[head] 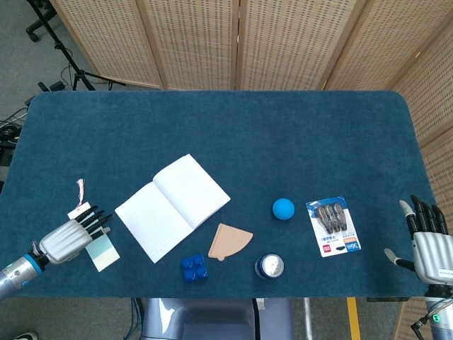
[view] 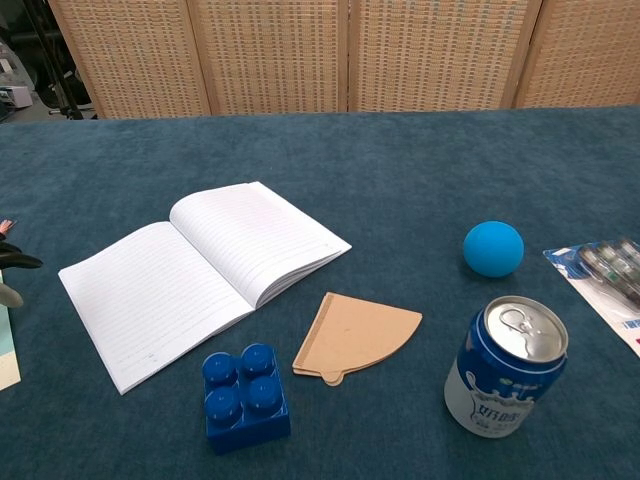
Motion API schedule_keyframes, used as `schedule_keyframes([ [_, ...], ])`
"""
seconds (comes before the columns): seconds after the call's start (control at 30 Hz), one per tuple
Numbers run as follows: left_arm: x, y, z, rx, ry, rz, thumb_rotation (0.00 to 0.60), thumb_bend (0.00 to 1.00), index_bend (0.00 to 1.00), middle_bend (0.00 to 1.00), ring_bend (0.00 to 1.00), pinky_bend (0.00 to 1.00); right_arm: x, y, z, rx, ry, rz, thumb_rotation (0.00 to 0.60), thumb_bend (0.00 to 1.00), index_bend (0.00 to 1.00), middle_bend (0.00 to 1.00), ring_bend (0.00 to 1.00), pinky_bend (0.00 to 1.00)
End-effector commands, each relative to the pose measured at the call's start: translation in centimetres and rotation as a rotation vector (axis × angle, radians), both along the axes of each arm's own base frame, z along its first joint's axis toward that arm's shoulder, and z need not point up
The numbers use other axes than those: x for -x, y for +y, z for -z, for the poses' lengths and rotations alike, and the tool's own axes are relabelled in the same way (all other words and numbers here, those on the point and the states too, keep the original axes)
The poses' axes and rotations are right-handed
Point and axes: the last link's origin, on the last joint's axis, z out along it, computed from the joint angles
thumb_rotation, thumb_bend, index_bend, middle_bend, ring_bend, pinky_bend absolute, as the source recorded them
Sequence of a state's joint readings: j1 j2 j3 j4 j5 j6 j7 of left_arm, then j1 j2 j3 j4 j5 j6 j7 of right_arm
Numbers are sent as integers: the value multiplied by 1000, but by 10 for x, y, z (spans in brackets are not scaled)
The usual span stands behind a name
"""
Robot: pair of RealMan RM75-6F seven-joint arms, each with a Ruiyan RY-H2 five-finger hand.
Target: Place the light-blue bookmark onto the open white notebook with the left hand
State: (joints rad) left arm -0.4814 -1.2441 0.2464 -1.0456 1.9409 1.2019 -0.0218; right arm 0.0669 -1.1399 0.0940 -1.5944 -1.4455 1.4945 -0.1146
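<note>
one hand low: our left hand [head: 71, 237] near the table's left edge, fingers together over the bookmark [head: 101, 251], grip unclear; notebook [head: 172, 205] lies open; right hand [head: 427, 244] spread, idle.

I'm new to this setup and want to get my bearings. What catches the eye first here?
The open white notebook lies left of centre on the dark blue table. At the table's left edge the left hand rests over the light-blue bookmark. A bright blue ball sits right of centre.
</note>
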Motion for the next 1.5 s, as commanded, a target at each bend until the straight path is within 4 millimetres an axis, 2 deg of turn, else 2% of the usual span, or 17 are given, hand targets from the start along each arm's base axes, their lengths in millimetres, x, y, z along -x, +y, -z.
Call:
schedule_keyframes([
  [0.03,0,0,1,1,4,3,600,169,238,0,0,0,0,0,0,0,0,1,600,156,0,0,0,0],
  [1.5,10,-3,15,-39,-4,-10,600,203,297,0,0,0,0,0,-2,6,-11,-6,600,156,0,0,0,0],
])
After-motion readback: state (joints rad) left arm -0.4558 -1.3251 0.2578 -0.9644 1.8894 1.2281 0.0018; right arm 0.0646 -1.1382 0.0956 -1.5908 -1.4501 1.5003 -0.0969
